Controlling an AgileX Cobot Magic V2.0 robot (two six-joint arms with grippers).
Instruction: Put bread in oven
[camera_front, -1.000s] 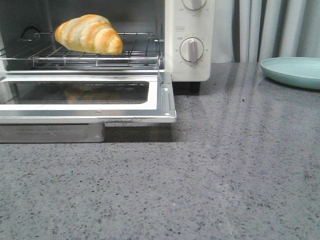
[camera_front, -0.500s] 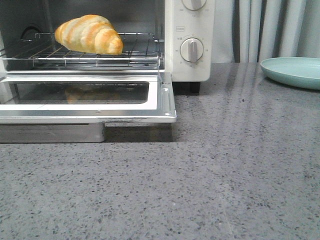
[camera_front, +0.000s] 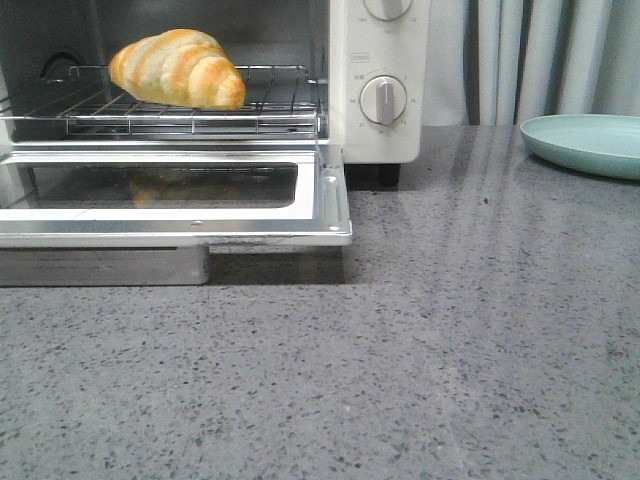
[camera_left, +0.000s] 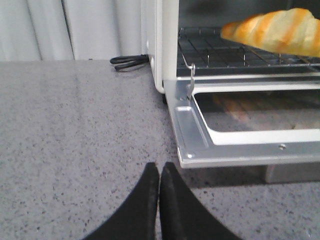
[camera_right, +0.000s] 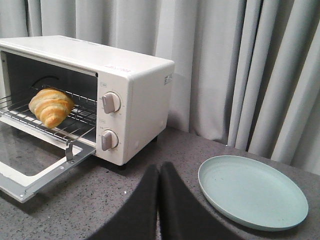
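The bread (camera_front: 178, 68) lies on the wire rack (camera_front: 270, 105) inside the cream-white oven (camera_front: 375, 130), whose glass door (camera_front: 325, 200) hangs open and flat. The bread also shows in the left wrist view (camera_left: 277, 31) and the right wrist view (camera_right: 50, 106). My left gripper (camera_left: 159, 166) is shut and empty, low over the counter beside the door's front corner. My right gripper (camera_right: 159, 167) is shut and empty, above the counter between the oven (camera_right: 135, 100) and a plate. Neither gripper shows in the front view.
A pale green plate (camera_front: 590, 142) sits on the grey speckled counter right of the oven; it also shows in the right wrist view (camera_right: 252, 192). A black cord (camera_left: 127, 61) lies behind the oven's left side. Grey curtains hang behind.
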